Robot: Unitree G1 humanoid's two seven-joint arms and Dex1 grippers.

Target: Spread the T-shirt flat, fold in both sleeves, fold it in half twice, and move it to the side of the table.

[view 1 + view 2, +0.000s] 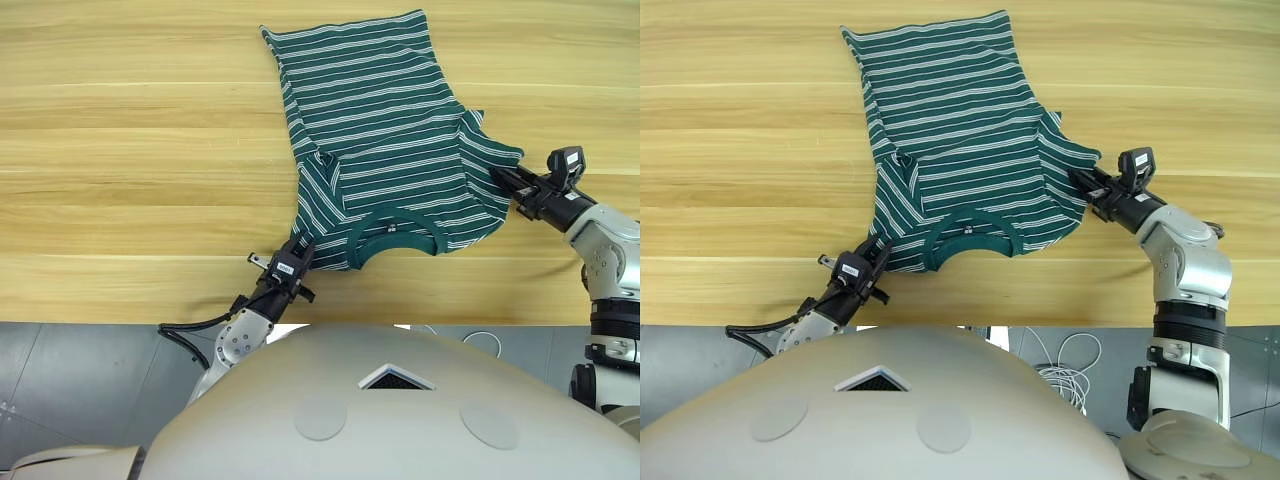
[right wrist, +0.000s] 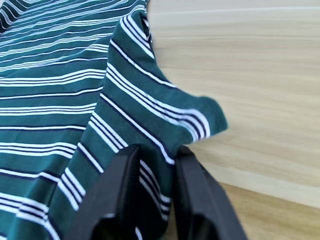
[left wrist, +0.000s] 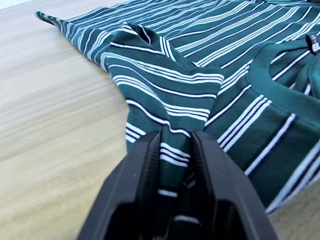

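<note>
A rumpled green striped T-shirt lies on the wooden desk, left pincer and right pincer each clamped on a shoulder; sleeve folding seems underway, calling for bringing the right sleeve inward.

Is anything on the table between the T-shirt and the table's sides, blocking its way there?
Nothing visible does. The left gripper and right gripper each pinch an edge of the T-shirt, and bare wooden table lies on both sides.
</note>
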